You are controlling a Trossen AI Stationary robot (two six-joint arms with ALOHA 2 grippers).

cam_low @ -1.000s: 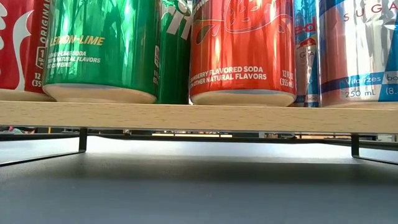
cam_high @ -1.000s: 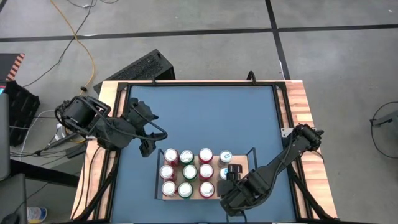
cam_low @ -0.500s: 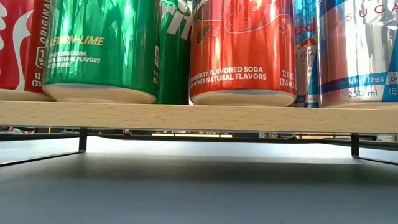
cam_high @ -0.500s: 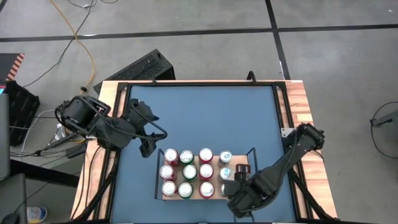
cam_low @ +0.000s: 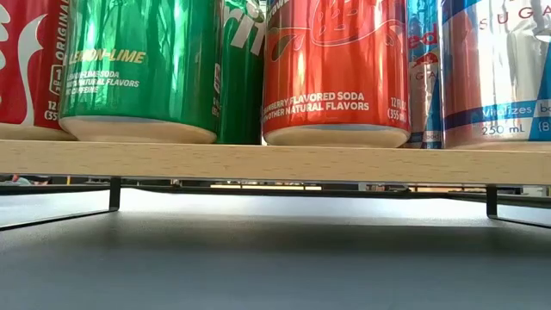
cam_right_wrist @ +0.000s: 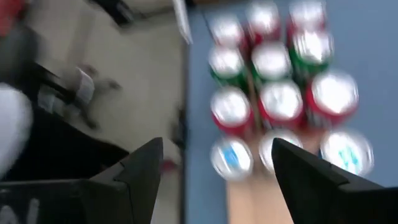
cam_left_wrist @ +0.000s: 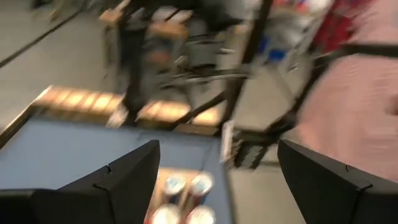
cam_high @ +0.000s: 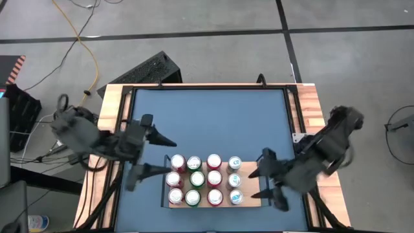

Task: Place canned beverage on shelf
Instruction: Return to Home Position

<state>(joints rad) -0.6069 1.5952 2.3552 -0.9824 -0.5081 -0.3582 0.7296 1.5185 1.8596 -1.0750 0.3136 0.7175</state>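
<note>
Several drink cans (cam_high: 206, 179) stand upright in rows on the light-wood shelf (cam_high: 252, 196), which has black rails at its short ends. In the low view, green, red and silver-blue cans (cam_low: 336, 69) rest by their bases on the board (cam_low: 275, 161). My right gripper (cam_high: 257, 183) is open and empty, just off the shelf's right end. Its wrist view looks down on the cans (cam_right_wrist: 273, 62) between its spread fingers (cam_right_wrist: 214, 155). My left gripper (cam_high: 157, 155) is open and empty, left of the shelf. Its wrist view (cam_left_wrist: 217, 149) shows the can tops (cam_left_wrist: 186, 186) below.
The shelf stands on the blue tabletop (cam_high: 207, 123) near its front edge, with wooden strips (cam_high: 310, 116) along the sides. A black frame (cam_high: 210, 86) runs along the table's far edge. A person's reddish sleeve (cam_left_wrist: 354, 99) shows beyond the table.
My right gripper has drawn back from the shelf's right-hand column of cans toward the table's right edge, and the cans there now stand uncovered. My left arm has risen higher above the table and its gripper has turned. Both arms are blurred.
</note>
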